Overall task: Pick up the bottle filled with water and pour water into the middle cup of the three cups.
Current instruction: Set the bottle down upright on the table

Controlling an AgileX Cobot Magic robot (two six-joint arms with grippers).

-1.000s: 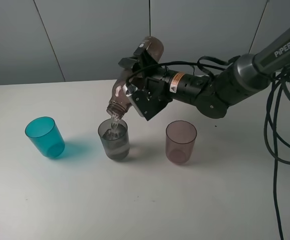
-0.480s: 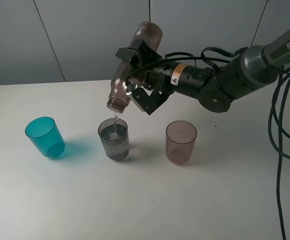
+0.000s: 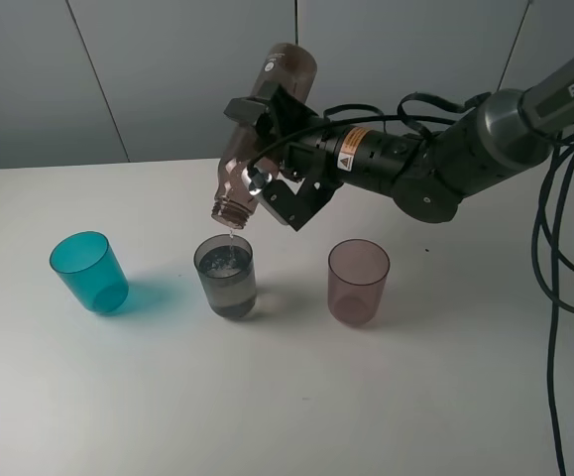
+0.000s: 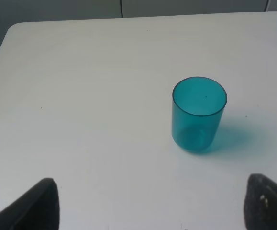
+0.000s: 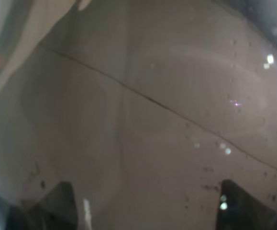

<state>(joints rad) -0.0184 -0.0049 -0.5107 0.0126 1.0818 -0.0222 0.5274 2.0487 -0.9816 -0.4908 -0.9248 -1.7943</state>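
My right gripper [image 3: 270, 149] is shut on the smoky brown-grey bottle [image 3: 263, 129], held steeply tipped with its open neck down, just above the middle cup [image 3: 226, 276]. That smoky grey cup holds water up to near its rim. The teal cup [image 3: 88, 271] stands to its left and the pinkish-mauve cup [image 3: 358, 281] to its right. In the right wrist view the bottle's wall [image 5: 143, 110] fills the picture. The left wrist view shows the teal cup [image 4: 198, 114] ahead of my open, empty left gripper [image 4: 150, 206], whose dark fingertips [image 4: 33, 208] show at the frame's lower corners.
The cups stand in a row on a white table [image 3: 287, 397]. Black cables [image 3: 554, 248] hang at the right side. A grey panelled wall rises behind the table's far edge.
The bottle has tipped a little steeper and risen slightly. The stream from its neck has thinned to a last drip, and the water in the middle cup stands higher.
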